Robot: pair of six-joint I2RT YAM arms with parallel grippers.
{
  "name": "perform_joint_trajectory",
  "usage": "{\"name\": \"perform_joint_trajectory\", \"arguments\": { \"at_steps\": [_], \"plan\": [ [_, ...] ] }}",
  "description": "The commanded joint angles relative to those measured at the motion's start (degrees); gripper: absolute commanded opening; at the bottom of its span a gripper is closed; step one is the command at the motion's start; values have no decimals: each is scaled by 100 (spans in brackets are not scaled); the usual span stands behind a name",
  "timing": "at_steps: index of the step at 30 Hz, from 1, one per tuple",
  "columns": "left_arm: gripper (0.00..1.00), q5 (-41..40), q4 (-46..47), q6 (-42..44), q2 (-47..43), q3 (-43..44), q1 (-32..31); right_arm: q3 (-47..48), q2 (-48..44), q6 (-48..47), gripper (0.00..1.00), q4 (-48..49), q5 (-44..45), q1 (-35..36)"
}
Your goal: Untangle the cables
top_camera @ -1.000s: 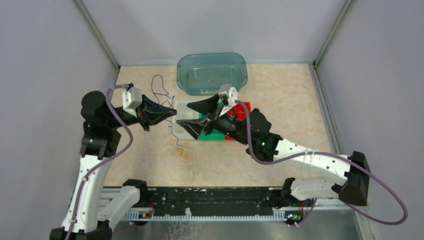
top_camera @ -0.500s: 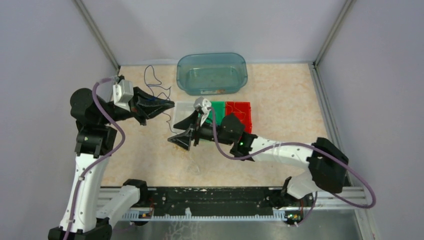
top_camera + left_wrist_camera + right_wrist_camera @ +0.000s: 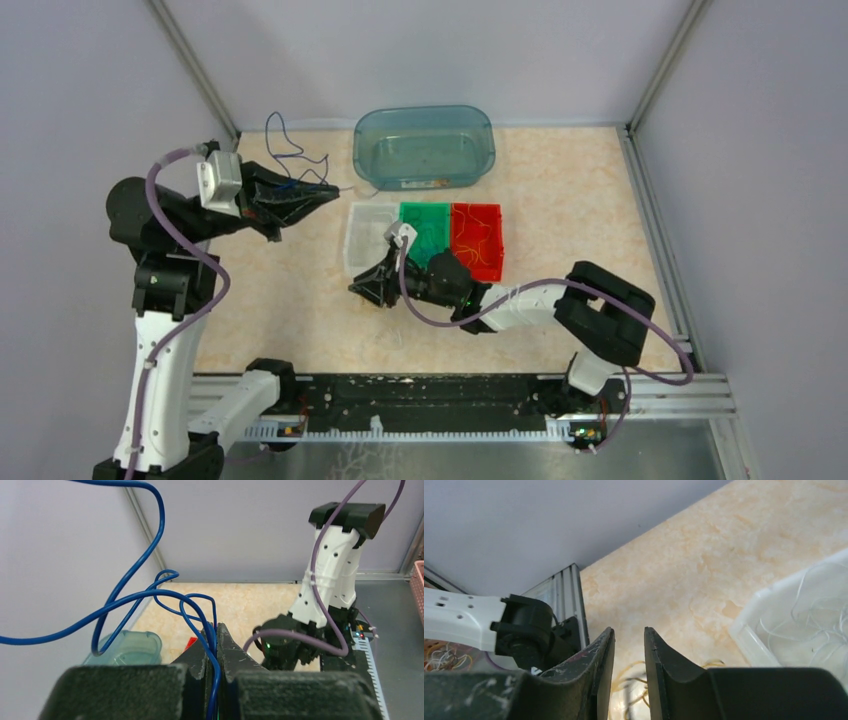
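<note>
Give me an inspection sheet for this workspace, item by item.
Surface: beige marbled table; no spills seen.
Job's things: blue cable lifted in loose loops above the table; yellow-orange cable lying on the table; white cables inside the clear tray.
Clutter: green tray and red tray in a row with the clear one; teal bin at the far edge.
Hands: left hand shut on the blue cable; right hand low over the yellow-orange cable, jaws narrowly apart.
Cables: purple arm cable looped along each arm.
Surroundings: plain walls; metal rail at the near edge.
</note>
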Motion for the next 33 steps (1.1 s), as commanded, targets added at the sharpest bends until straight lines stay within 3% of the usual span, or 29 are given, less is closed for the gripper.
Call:
{"name": "perform_joint_trajectory", "arguments": {
  "at_steps": [1,9,16,20,23,27,33],
  "plan": [
    [0,-235,381,-163,50,423,-37,-289,427,248,29,952,350,81],
    [0,-350,507,-308,254,843,-37,-770,313,209,51,1583,814,185],
    [0,-248,573,-437,161,146,-37,-1025,-1676,-488,66,781,1208,122],
    [0,-239,702,-423,156,-428,-44,-1060,-2788,-858,68,-365,1760,67],
    [0,-248,754,-337,285,-752,-135,-1177,-3356,-920,68,-1086,2687,27],
    [0,-536,710,29,591,-1044,-486,-1528,-4022,-875,67,-1520,3943,-40],
    [0,-1234,524,791,1488,-1273,-1045,-1660,-4704,-893,66,-1969,4862,-81]
  ]
}}
